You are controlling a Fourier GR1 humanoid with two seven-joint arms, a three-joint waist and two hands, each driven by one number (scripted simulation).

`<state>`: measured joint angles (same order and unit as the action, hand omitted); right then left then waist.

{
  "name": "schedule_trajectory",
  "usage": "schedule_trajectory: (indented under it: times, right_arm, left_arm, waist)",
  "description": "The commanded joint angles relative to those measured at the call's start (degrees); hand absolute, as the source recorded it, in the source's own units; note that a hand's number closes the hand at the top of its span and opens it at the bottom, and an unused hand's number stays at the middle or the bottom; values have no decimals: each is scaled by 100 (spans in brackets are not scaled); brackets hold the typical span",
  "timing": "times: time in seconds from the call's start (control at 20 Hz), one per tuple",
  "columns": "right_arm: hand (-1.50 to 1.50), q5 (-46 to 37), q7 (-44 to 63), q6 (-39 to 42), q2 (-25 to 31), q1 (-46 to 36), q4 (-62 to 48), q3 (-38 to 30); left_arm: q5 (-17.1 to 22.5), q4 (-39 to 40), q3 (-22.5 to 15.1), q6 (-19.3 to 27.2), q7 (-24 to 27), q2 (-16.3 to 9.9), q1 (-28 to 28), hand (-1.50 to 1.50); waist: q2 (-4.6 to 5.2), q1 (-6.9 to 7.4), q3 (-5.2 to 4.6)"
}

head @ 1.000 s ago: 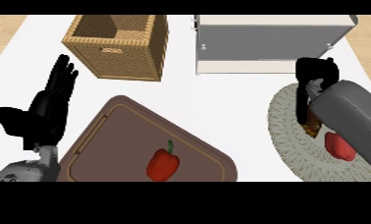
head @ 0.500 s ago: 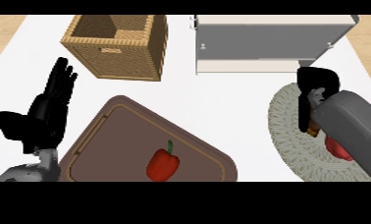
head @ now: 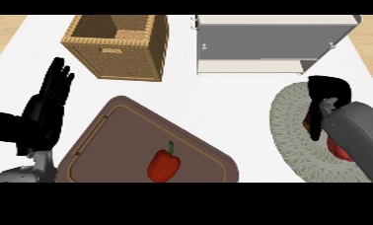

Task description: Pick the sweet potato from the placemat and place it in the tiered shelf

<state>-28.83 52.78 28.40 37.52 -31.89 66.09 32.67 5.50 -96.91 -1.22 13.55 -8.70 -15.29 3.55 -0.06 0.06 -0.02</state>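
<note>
1. The sweet potato (head: 336, 146) lies on the round woven placemat (head: 291, 135) at the right of the table (head: 218, 95); only a brown-yellow sliver of it shows at the left of the right hand's fingers, so its full outline cannot be told.
2. Judged as a root vegetable, it should be stiff, fairly dense, dry-skinned and not fragile; it would best be taken across the thick middle, since tapered ends could slide out.
3. The right hand (head: 324, 101) is directly over it, fingers curled downward; whether they have closed round the sweet potato cannot be told.
4. The tiered shelf (head: 270, 46) stands just beyond the placemat, its lower tier open toward the robot.
5. A red pepper (head: 163, 164) lies on a brown cutting board (head: 109, 135), with a wicker basket (head: 120, 46) behind.
6. The left hand (head: 45, 110) rests at the left edge, fingers straight, holding nothing.
</note>
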Motion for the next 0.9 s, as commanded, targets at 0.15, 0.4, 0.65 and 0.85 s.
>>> schedule_trajectory:
  times: [0.15, 0.4, 0.65, 0.85]
  right_arm:
    - [-150, -657, -108, 399, -331, 192, 29, -643]
    - [-150, -1297, -732, -342, -749, 310, -1040, -597]
    - [150, -1211, -763, 344, -579, 493, -722, -984]
    - [150, -1705, -1392, -83, -635, 649, -965, -712]
  left_arm:
    - [-151, 172, 136, -170, 103, 191, 96, 0]
    - [-155, -24, 178, -233, -91, 189, 86, 0]
    - [-439, 105, 89, -101, -98, 372, 216, 0]
    - [-476, 78, 68, -118, -40, 459, 83, 0]
  waist:
    - [4, 5, 1]
    - [13, 40, 4]
    - [6, -2, 2]
    - [9, 10, 4]
